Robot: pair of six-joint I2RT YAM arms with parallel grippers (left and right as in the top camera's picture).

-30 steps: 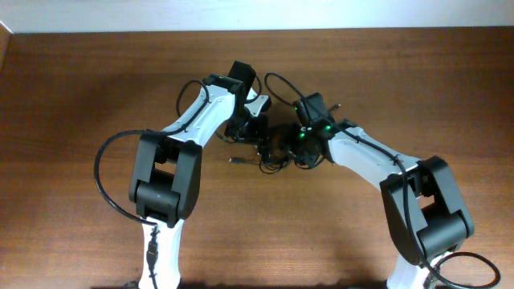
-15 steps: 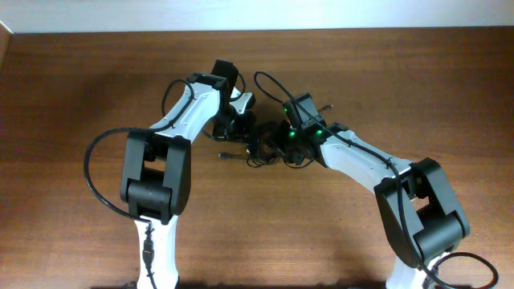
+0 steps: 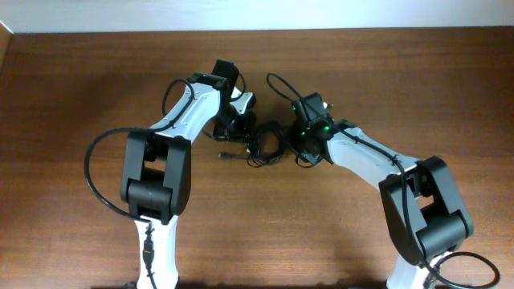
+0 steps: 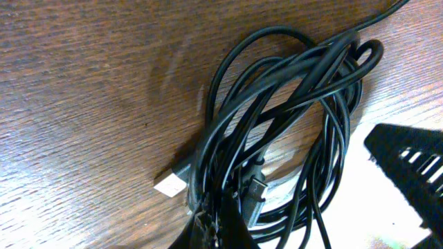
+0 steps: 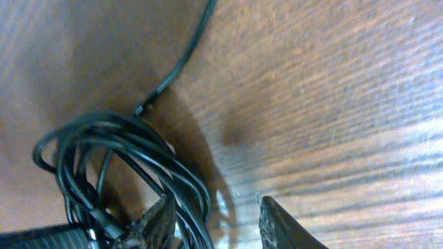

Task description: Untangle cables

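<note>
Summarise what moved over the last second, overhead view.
The left hand swung left, and the cables and their loose plug slid left with it. The right hand followed left, then backed off to the right. The cables are still one tangled bundle between the hands. No clear grasp or release shows.

We see the cables [image 3: 265,144] as thin black cords bunched into 1 loose, tangled coil [image 4: 294,93], lying flat on the wooden table [image 3: 80,88] near its middle. The loops cross over each other. A silver USB plug [image 4: 171,185] pokes out at the coil's edge, and 1 strand [image 5: 185,59] trails away alone.
</note>
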